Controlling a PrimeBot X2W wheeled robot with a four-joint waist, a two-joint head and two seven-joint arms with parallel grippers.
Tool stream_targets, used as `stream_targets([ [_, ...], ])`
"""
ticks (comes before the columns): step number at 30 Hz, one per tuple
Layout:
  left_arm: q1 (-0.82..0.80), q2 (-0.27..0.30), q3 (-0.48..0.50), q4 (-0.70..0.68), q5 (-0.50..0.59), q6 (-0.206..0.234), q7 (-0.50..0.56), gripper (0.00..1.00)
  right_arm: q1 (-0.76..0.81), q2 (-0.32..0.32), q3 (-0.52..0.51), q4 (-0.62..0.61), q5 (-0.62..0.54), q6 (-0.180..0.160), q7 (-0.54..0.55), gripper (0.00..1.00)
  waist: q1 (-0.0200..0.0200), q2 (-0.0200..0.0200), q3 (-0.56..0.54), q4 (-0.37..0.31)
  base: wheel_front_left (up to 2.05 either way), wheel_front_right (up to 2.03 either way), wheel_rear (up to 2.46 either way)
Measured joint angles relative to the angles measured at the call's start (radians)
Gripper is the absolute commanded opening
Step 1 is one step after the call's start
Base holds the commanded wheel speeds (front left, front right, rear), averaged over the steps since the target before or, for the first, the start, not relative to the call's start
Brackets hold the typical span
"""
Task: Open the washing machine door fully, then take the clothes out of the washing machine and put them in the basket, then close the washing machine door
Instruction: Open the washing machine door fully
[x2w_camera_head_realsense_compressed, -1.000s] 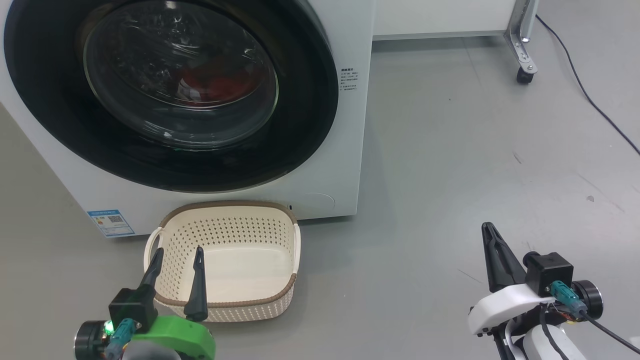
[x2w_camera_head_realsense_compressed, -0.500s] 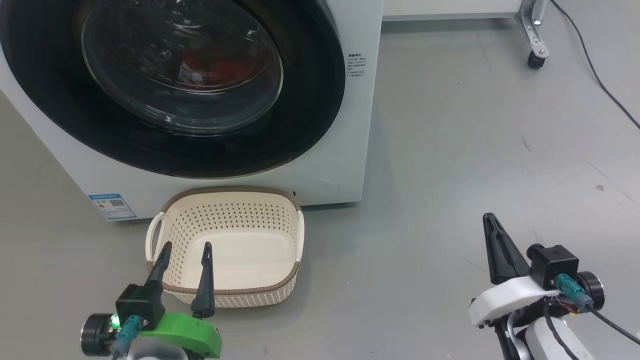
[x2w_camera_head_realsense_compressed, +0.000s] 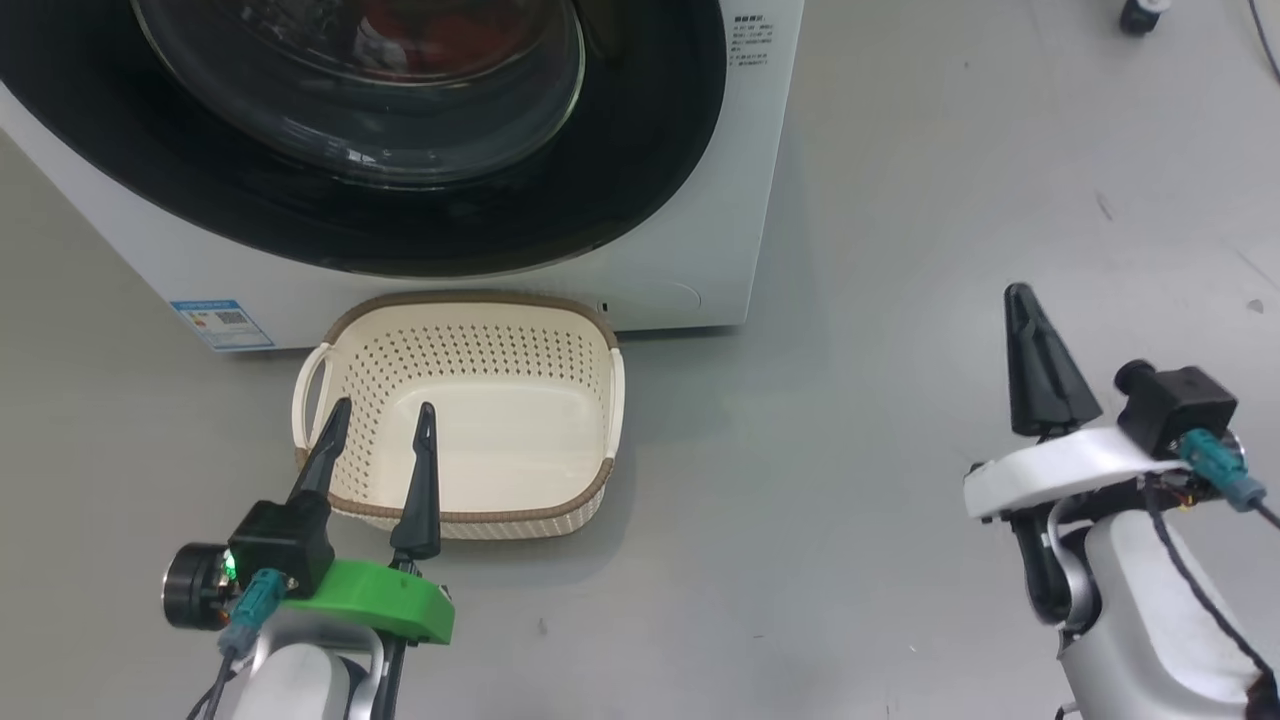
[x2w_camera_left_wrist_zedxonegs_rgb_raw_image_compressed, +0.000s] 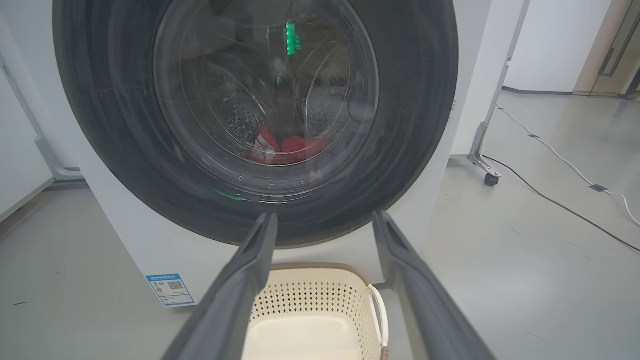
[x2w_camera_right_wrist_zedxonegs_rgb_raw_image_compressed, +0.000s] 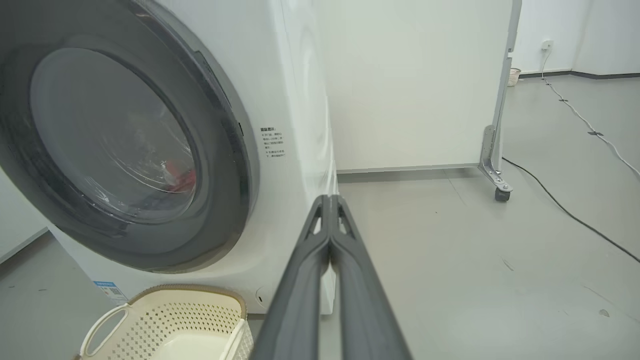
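Though the camera tilted, the washing machine door — seemingly — stays shut.

The grey floor is smooth and faintly glossy, with a few dark scuffs on it. The white washing machine stands squarely on it, and there's the cream perforated basket, upright just in front of the machine's foot. Off to the right and well apart, a small black caster holds up the metal bracket of a white panel. A black cable trails past that caster, and a white cable runs farther out.
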Motion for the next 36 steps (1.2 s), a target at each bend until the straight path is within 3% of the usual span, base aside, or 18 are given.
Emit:
stream_targets([
  [5,-0.045,-0.003,-0.005,-0.014,0.007,-0.002,-0.001,1.0,-0.072,0.027,-0.063,-0.002,0.134,0.03,0.017,0.0,0.0,0.0,0.056,0.016,0.0,0.0,0.0],
  [10,-0.082,-0.005,-0.006,-0.025,0.01,-0.009,-0.001,1.0,-0.166,0.045,-0.115,0.001,0.288,0.083,0.082,0.0,0.0,0.0,0.112,0.035,0.0,0.0,0.0],
  [14,-0.11,-0.007,-0.013,-0.027,0.01,-0.016,-0.001,1.0,-0.247,0.049,-0.15,0.014,0.401,0.105,0.147,0.0,0.0,0.0,0.155,0.052,0.0,0.0,0.0],
  [25,-0.179,-0.016,-0.042,-0.024,0.01,-0.035,-0.001,1.0,-0.504,0.053,-0.232,0.087,0.762,0.115,0.411,0.0,0.0,0.0,0.249,0.121,0.0,0.0,0.0],
  [36,-0.213,-0.019,-0.089,-0.017,-0.019,-0.045,-0.001,1.0,-0.686,0.051,-0.256,0.165,0.904,0.094,0.597,0.0,0.0001,0.0,0.298,0.192,0.0,0.0,0.0],
])
